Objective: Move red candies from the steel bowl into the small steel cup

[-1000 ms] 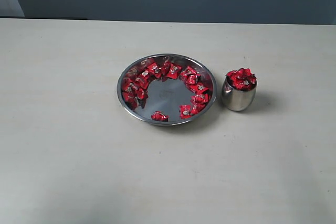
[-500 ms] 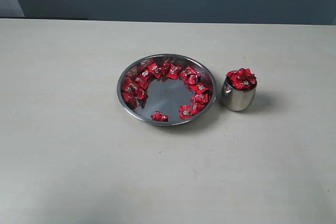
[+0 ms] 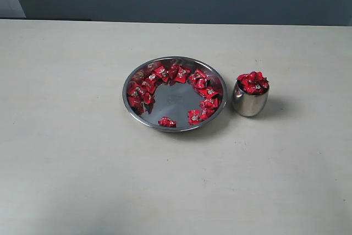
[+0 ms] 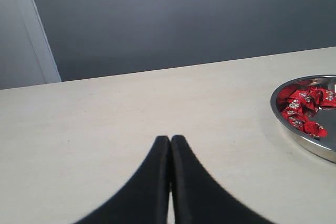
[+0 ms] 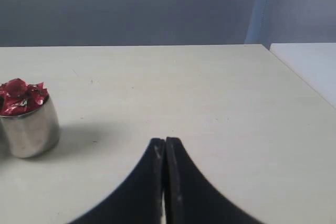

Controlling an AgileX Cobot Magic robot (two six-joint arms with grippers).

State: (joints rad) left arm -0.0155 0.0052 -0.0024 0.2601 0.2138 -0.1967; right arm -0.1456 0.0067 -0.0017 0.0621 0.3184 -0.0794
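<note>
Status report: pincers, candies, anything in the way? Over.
Left pincer shut, empty; right pincer shut, empty. Small steel cup heaped with red candies; more ring the steel bowl. Nothing between bowl and cup.

Both wrists well above bench [image 4: 105, 114]. Black fingers of left end effector [image 4: 169, 141] pressed flat together, tips touching, gripping nothing. Same for right end effector [image 5: 165, 142]: fingers closed tight along visible length, tips meeting, gripping nothing. Both point forward across bench surface at shallow angle.
</note>
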